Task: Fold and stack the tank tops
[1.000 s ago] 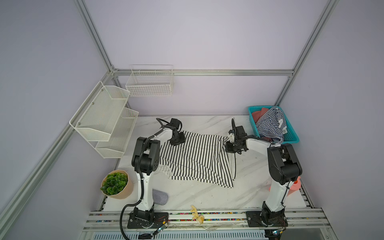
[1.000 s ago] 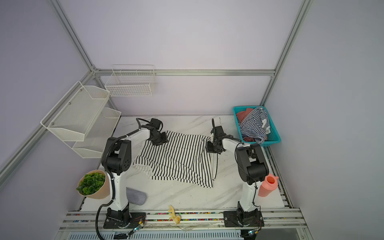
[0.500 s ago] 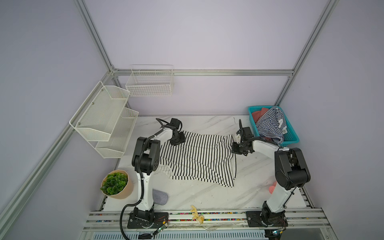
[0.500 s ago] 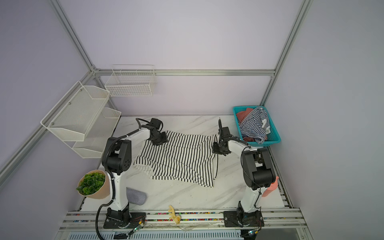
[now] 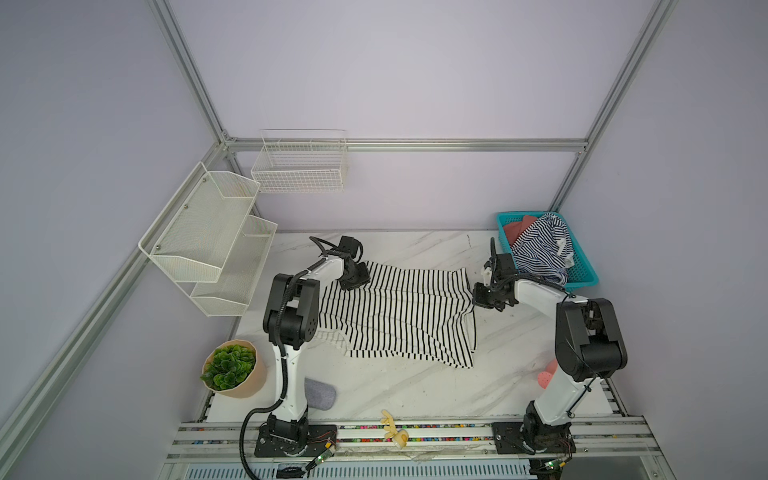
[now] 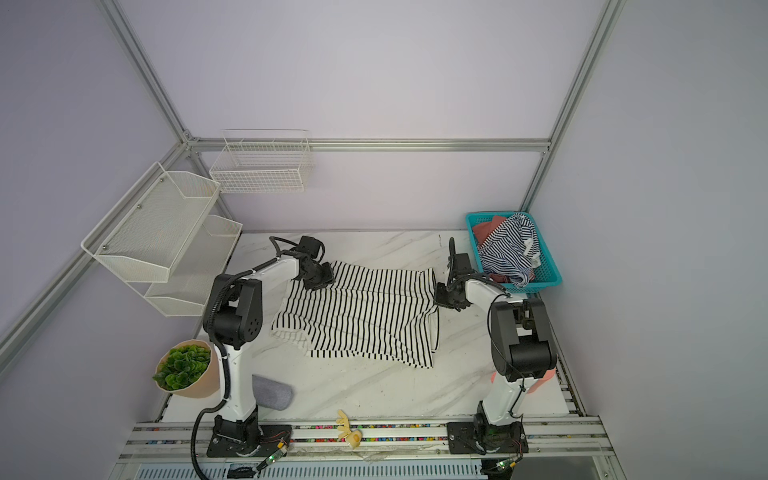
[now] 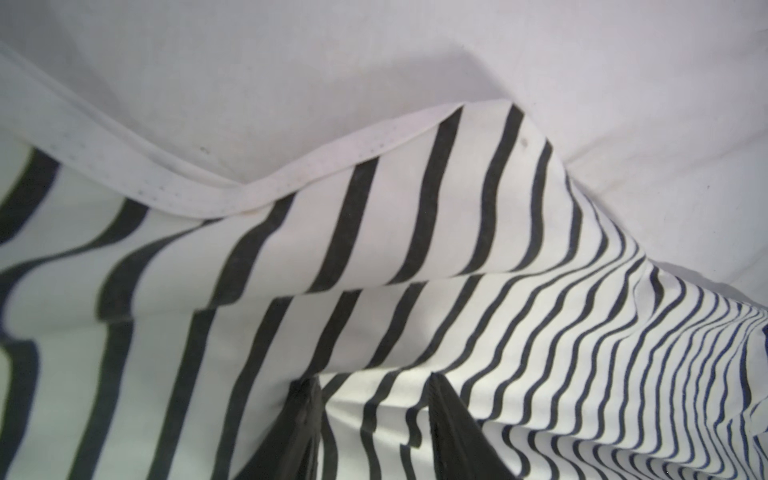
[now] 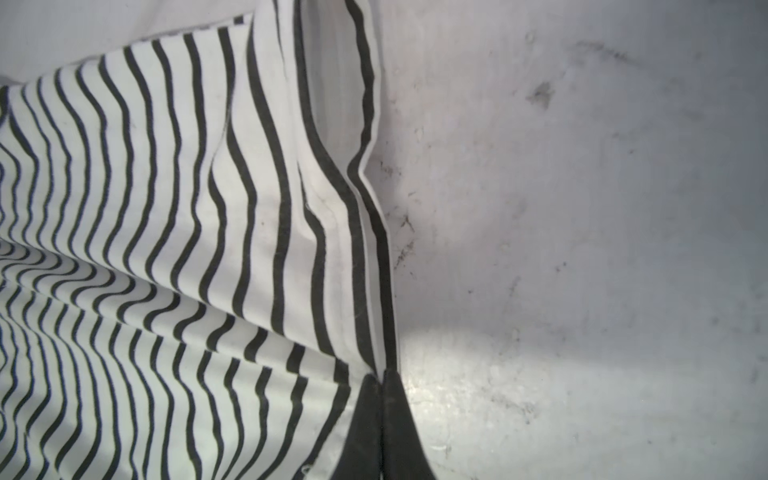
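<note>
- Right hand (image 8: 381,374): fingers pressed together, clenched on the very edge of the white tank top (image 8: 166,208). The edge of the cloth runs straight into the tips. Bare marble beside it.
- In both top views this hand (image 5: 478,297) sits low at the right edge of the top, toward its far corner.
- Left hand (image 7: 372,380): fingers (image 7: 303,432) stand apart, striped cloth between them. Cannot tell if they pinch it or only press down on it. A ridge of cloth rises just ahead of the tips.
- In a top view the left hand (image 6: 320,279) is on the far left corner of the top.
- White tank top (image 5: 395,316): spread across the middle of the surface (image 5: 395,390) between the two arms, rumpled, with the near left part bunched.
- Navy-striped tank top (image 5: 540,249): heaped in the teal basket (image 5: 582,282) at the far right, draped over its near rim, with reddish cloth (image 5: 517,230) beside it.
- Near left corner: potted plant (image 5: 232,370) and a grey pad (image 5: 320,395).
</note>
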`<action>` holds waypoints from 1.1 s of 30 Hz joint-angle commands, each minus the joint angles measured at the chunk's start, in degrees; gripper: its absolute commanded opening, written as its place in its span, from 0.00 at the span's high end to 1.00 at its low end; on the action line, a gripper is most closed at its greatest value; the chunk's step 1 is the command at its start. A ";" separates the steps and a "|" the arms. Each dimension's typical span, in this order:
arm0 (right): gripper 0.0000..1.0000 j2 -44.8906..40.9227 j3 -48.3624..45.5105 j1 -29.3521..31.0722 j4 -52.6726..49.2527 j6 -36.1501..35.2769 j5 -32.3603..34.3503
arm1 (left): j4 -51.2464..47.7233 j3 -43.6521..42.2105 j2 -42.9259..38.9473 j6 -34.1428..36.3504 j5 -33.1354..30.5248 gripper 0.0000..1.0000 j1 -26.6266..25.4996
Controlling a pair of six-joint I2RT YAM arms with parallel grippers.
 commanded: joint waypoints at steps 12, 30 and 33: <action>0.71 -16.31 -6.06 -0.23 -5.19 -0.75 -4.77 | -2.14 -5.82 -5.90 -3.08 -1.49 0.57 0.81; 0.72 -21.83 -17.84 13.80 -9.16 12.83 3.40 | -2.10 1.31 -4.44 -1.92 1.35 0.56 -10.13; 0.71 -23.97 -18.82 14.33 -10.95 13.72 4.56 | -2.10 2.65 -1.14 -1.93 1.85 0.56 -10.27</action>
